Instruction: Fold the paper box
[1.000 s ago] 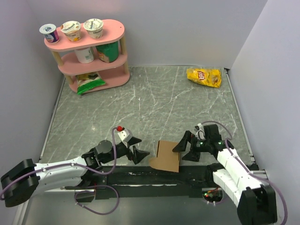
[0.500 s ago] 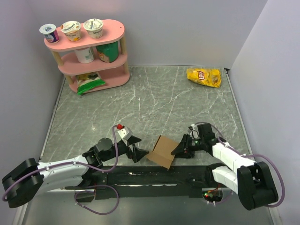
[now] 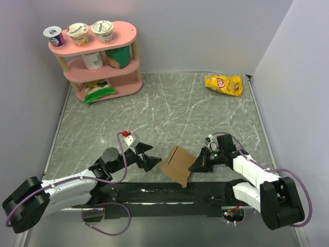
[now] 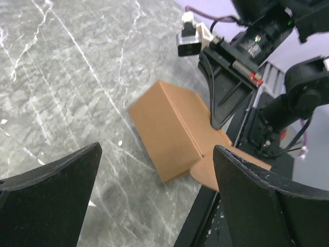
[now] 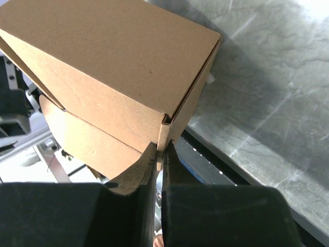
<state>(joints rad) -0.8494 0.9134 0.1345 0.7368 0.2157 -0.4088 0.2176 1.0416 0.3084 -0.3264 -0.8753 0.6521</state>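
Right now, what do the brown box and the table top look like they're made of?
The paper box: thin cardboard, matte, unprinted; brown fibrous face, crisp creased edges. The table top: grey with white veins, smooth, slightly glossy; marble or a stone-print laminate, I cannot tell which.

plain brown cardboard box (image 3: 175, 163); grey white-veined marble tabletop (image 3: 169, 108); pink three-tier shelf (image 3: 126, 32); yellow chip bag (image 3: 223, 85), red logo
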